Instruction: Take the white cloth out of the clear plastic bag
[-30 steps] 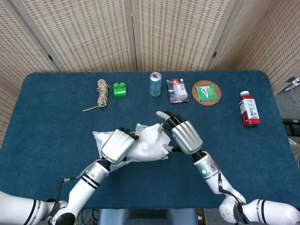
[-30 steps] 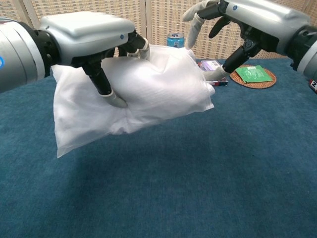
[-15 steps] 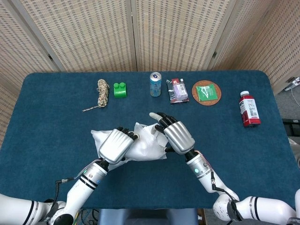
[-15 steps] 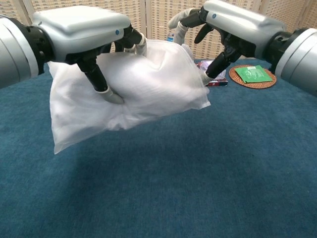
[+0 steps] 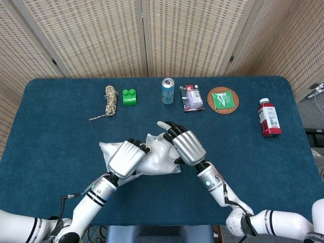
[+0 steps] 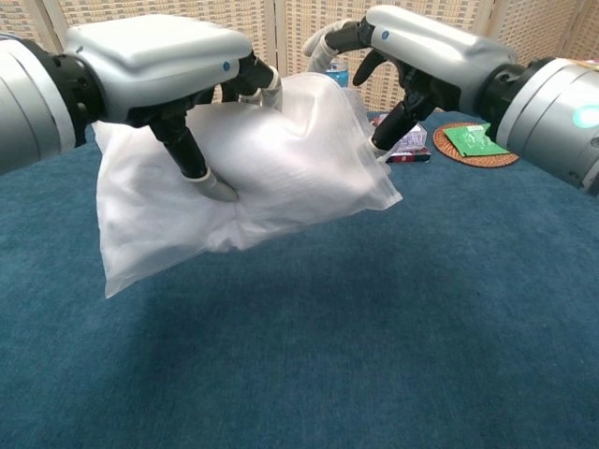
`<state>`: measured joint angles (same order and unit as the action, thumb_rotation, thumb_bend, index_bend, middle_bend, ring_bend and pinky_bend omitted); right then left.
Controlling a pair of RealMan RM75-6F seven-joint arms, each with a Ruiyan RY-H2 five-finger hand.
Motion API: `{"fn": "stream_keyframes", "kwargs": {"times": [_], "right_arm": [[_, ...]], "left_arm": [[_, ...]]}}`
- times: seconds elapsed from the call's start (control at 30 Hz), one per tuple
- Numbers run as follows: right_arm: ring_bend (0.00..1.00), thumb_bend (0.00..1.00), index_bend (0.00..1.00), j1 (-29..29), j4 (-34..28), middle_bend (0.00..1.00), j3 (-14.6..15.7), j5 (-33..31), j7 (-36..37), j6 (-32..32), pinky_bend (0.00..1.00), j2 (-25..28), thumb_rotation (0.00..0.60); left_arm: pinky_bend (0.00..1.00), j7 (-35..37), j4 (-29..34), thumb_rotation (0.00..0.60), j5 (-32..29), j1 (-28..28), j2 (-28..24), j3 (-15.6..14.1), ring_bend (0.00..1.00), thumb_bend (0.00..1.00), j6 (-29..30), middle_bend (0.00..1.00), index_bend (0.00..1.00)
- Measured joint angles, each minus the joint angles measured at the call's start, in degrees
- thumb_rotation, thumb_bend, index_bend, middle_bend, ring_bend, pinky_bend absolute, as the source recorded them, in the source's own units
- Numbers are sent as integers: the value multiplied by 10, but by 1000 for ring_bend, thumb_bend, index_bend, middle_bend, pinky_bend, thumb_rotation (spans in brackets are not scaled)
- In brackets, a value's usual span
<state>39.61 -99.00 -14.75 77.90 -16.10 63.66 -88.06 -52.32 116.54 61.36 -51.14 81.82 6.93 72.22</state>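
The clear plastic bag [image 6: 150, 238] with the white cloth [image 6: 281, 164] inside hangs above the blue table, gripped at its left part by my left hand [image 6: 154, 61]. In the head view the bag [image 5: 161, 158] sits between my left hand [image 5: 124, 158] and my right hand [image 5: 187, 147]. My right hand [image 6: 412, 51] arches over the bag's right end with its fingers spread. The thumb touches the bag's edge, and the other fingers hover over the top. The cloth stays wholly inside the bag.
Along the table's far side lie a coil of rope [image 5: 110, 100], a green brick [image 5: 129, 96], a drink can [image 5: 167, 90], a purple packet [image 5: 193, 97] and a round coaster [image 5: 223, 99] bearing a green packet. A red bottle [image 5: 269, 117] lies at the right.
My right hand has moved left, from beside the bag onto its right end. My left hand keeps the bag lifted in almost the same spot.
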Motion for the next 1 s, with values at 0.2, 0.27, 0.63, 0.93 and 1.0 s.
{"fn": "stream_keyframes", "kwargs": {"times": [0.2,0.27,0.63,0.93,1.0], "right_arm": [[89,112,401,7,3,120,2,-5,3,-5,255,-6,600],[89,158,442,9,5,123,4,-5,6,-6,255,-9,600],[89,398,646,17,14,153,8,-12,3,-6,255,-21,600],[89,583,758,19,28,187,6,-18,-7,4,255,-34,600],[89,585,761,21,31,187,6,-21,-10,4,255,-35,600]], "left_arm": [[480,1,3,600,-3,3,-5,4,453,20,0,536,420],[480,2,5,600,-3,5,-6,4,454,20,0,536,420],[481,5,4,600,-1,11,-9,3,454,20,-3,536,420],[481,4,-2,600,-7,14,-3,-2,454,20,-8,537,420],[481,2,-5,600,-10,15,-2,-5,454,20,-9,537,414]]}}
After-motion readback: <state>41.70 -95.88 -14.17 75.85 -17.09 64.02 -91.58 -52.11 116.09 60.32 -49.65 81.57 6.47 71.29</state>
